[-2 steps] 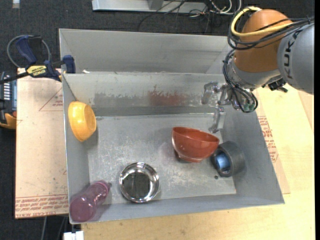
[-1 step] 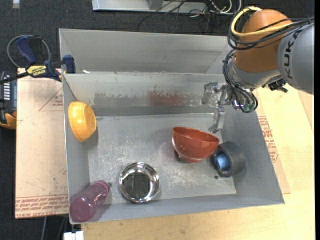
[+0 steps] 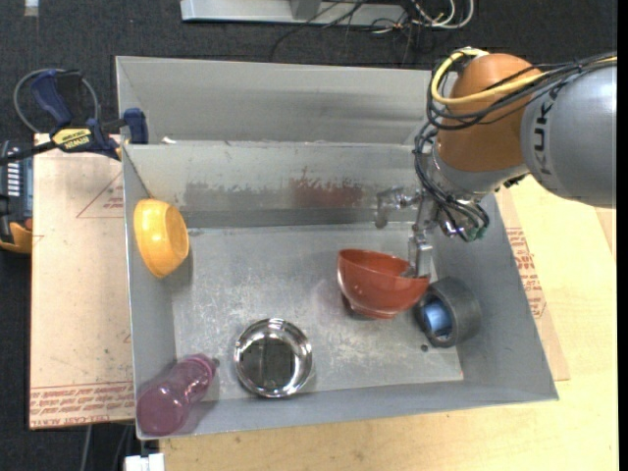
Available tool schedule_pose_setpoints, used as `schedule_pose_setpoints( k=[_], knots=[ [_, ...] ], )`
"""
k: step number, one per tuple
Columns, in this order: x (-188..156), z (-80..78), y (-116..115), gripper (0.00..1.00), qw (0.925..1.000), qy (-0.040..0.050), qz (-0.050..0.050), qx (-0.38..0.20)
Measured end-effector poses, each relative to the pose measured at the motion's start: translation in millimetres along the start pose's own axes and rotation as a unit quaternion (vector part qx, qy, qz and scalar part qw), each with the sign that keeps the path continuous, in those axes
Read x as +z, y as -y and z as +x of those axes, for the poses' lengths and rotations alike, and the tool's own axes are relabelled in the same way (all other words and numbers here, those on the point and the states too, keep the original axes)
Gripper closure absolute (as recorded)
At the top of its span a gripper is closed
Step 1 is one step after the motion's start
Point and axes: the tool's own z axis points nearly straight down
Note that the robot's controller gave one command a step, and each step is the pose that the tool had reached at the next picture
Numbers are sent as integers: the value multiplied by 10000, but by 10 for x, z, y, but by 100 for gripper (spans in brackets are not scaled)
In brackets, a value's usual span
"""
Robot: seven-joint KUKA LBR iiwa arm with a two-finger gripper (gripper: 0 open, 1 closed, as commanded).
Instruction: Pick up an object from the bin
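Observation:
My gripper hangs over the right half of the bin, its thin metal fingers pointing down onto the right rim of a red bowl. The fingers are shut on that rim. The bowl is tilted, its left side raised and a dark shadow beneath it. Just to its right, touching or nearly touching it, lies a grey tape roll with a blue core.
A steel bowl stands near the front wall. A yellow bowl leans on the left wall, and a pink plastic cup lies in the front left corner. The arm comes in from the right above the bin's right wall.

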Motion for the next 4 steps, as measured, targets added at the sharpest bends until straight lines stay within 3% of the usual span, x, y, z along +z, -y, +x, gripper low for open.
schedule_pose_setpoints(
  k=[1, 2, 3, 4],
  knots=[
    [119, -115, 28, 0, 9987, 20, 10, -502],
    [592, -76, -216, 0, 9902, 1, -13, -1397],
    [600, -95, -186, 0, 9877, 16, -12, -1562],
    [571, 39, -726, 100, 9868, 54, -18, -1616]
  ],
)
